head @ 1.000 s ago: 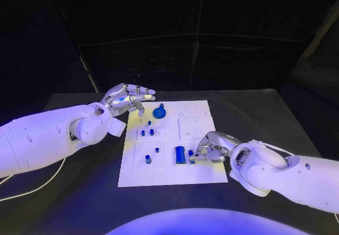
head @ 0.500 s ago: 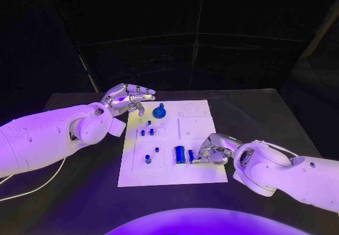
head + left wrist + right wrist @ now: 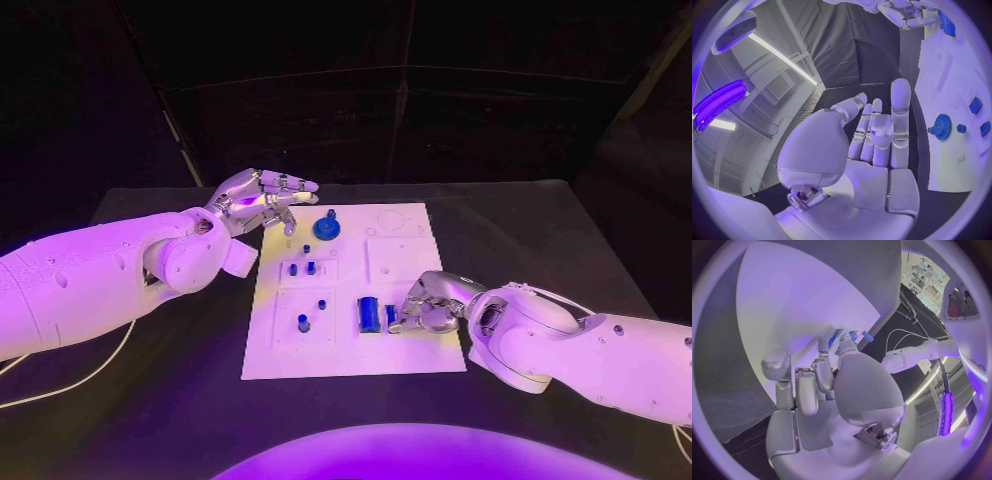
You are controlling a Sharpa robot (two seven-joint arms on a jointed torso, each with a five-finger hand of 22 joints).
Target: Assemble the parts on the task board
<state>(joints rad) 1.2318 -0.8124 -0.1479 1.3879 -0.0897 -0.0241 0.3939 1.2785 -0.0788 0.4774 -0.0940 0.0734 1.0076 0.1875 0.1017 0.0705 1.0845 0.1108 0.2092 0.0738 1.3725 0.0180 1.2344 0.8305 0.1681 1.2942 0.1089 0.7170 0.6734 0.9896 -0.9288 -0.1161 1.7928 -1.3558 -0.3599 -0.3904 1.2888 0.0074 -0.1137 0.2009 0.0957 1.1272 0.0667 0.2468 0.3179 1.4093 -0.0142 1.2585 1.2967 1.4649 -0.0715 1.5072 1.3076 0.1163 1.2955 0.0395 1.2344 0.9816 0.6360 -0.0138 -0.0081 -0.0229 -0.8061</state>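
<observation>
the white rectangular task board (image 3: 411, 355) lies flat in the middle of the black tabletop (image 3: 562, 240), its long side running away from the robot. the left hand (image 3: 263, 200) hovers above the tabletop just beside the board's far left corner, palm turned inward, its silver fingers (image 3: 900, 107) spread apart and loosely curved, holding nothing; in the left wrist view the palm is bare. near that hand, on the far part of the board, stands a round blue toothed gear (image 3: 327, 229) with a small knob on top, apart from the fingers. toward the middle of the board two small blue pegs (image 3: 300, 269) stand side by side, and nearer the robot another small blue peg (image 3: 303, 323) stands in a square panel on the board's left half. the right hand (image 3: 428, 305) hovers over the board's right near part, fingers bent down and gathered, with a narrow blue piece (image 3: 391, 319) at its fingertips; the right wrist view shows blue pieces right at the fingertips, but i cannot tell whether the piece is truly pinched or only beneath them. just beside it, on the side away from the hand, a larger blue oblong block (image 3: 369, 314) lies on the board, clear of the fingers
</observation>
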